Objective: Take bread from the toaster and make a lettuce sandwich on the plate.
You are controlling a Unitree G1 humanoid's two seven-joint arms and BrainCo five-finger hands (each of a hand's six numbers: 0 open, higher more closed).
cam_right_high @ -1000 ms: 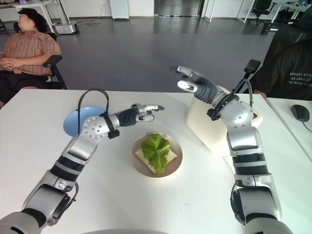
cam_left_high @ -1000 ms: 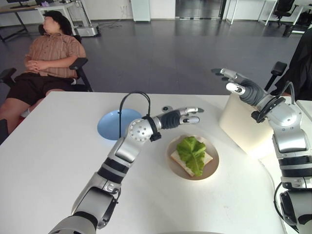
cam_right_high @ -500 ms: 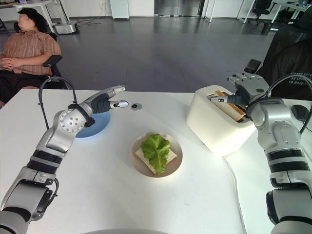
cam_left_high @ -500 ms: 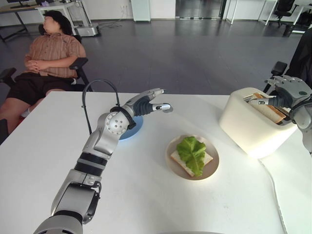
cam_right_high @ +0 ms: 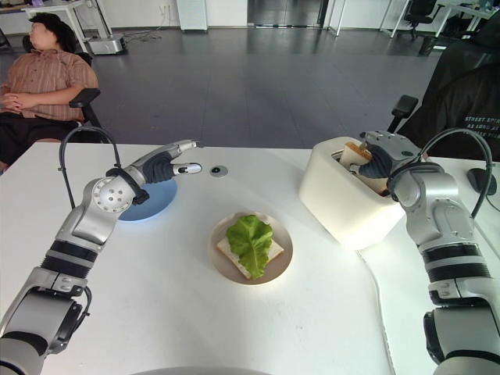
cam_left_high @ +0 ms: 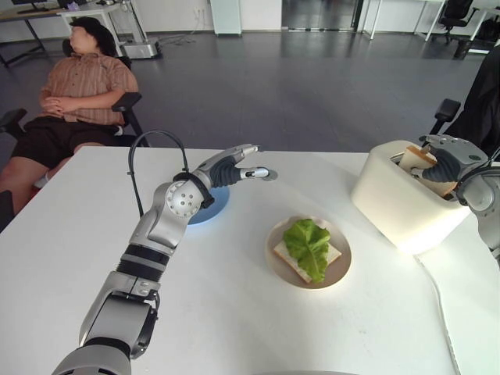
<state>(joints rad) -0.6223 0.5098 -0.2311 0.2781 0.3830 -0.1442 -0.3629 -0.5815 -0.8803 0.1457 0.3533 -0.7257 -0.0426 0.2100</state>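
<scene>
A white toaster (cam_left_high: 394, 207) stands at the table's right, with a slice of bread (cam_right_high: 354, 151) sticking up from its slot. My right hand (cam_right_high: 384, 158) is at the slot, its fingers curled around that slice. On a tan plate (cam_left_high: 281, 271) in the middle lies another bread slice (cam_left_high: 333, 254) with a lettuce leaf (cam_left_high: 307, 245) on top. My left hand (cam_left_high: 234, 166) hovers open over a blue plate (cam_right_high: 153, 208), to the left of the tan plate, holding nothing.
A small round grommet (cam_right_high: 219, 170) is set in the table behind the tan plate. A white cable (cam_right_high: 376, 301) runs from the toaster toward the front edge. A person in black sits close behind the toaster at the right.
My left hand pulled back from over the tan plate to above the blue plate. My right hand dropped from above the toaster to the slot and curled around the bread slice.
</scene>
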